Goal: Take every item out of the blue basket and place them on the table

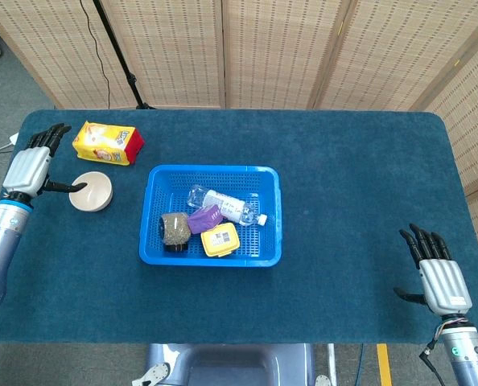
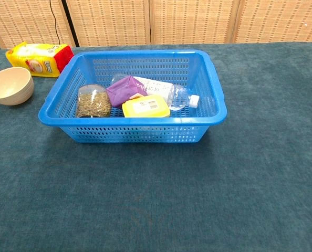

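— Fingers (image 1: pixel 52 133) of the left hand (image 1: pixel 28 167) spread, empty, near the bowl (image 1: pixel 90 191); right hand (image 1: pixel 442 281) likewise open. Snack bag (image 1: pixel 107 142) lies on the surface (image 1: pixel 360 185).

— Next, I'd judge: reach into the blue basket (image 1: pixel 213 254) for the jar (image 1: pixel 175 228).
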